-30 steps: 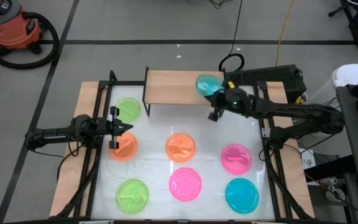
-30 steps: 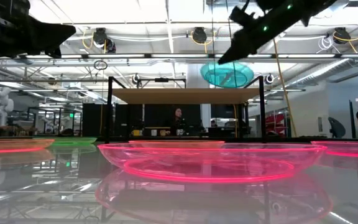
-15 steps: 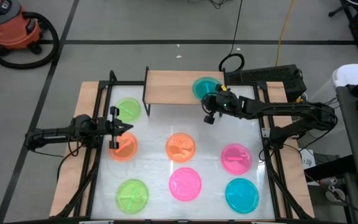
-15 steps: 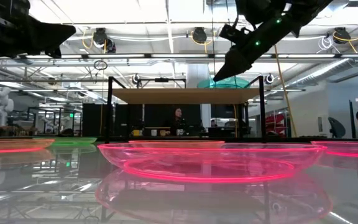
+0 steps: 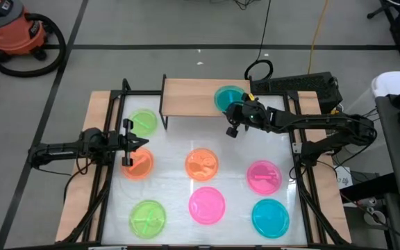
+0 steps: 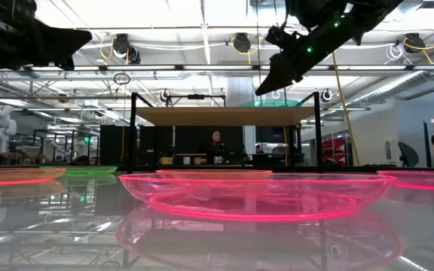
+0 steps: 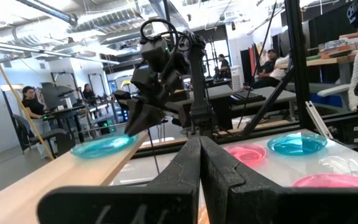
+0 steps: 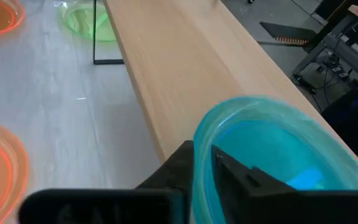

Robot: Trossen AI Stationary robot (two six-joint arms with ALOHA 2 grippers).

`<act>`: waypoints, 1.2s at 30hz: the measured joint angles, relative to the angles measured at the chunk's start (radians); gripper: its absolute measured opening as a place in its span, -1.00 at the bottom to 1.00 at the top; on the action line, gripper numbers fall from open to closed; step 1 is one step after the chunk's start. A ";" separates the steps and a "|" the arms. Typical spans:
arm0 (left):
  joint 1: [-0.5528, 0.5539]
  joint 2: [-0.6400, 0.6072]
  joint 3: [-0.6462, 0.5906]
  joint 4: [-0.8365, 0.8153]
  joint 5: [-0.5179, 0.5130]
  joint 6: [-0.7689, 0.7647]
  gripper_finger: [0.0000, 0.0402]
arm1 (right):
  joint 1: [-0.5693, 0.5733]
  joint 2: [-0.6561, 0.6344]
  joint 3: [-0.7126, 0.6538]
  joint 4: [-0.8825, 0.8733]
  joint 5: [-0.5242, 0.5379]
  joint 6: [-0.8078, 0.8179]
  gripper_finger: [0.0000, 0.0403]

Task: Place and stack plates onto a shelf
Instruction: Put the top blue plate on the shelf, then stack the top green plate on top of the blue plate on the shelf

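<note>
The right pincer [image 5: 236,113] is letting go of the blue plate's [image 5: 226,96] rim, the plate now flat on the shelf [image 5: 193,94]; the left pincer [image 5: 132,144], closed and empty, waits over the surface.

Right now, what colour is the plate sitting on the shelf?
Cyan blue plate on the light-wood shelf; clearest in the high view.

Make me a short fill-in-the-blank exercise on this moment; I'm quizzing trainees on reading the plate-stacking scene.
1. The cyan plate at the right pincer lies on the ____.
2. The left pincer, fingers shut, hovers at the edge of an ____ plate.
3. The number of plates on the white tabletop, off the shelf, is ____.
4. The near-right plate on the tabletop is ____.

Missing words: shelf; orange; seven; cyan
</note>
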 joint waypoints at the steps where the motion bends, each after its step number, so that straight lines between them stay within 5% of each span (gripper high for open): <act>1: 0.000 0.000 0.000 0.000 0.000 0.000 -0.96 | 0.000 0.000 0.000 0.001 0.000 0.009 -0.68; 7: 0.000 0.000 0.000 0.000 0.000 0.000 -0.96 | 0.015 -0.010 0.000 0.002 -0.034 0.024 -0.43; 14: 0.000 0.000 0.000 0.000 0.000 0.000 -0.96 | 0.128 -0.043 0.000 0.072 -0.265 0.178 -0.37; 29: 0.000 0.000 0.000 0.010 0.000 -0.002 -0.96 | 0.444 -0.140 -0.041 0.138 -0.057 0.067 -0.37; 36: 0.000 0.000 0.000 0.168 0.005 -0.018 -0.96 | 0.525 -0.259 -0.093 0.161 0.013 0.071 -0.37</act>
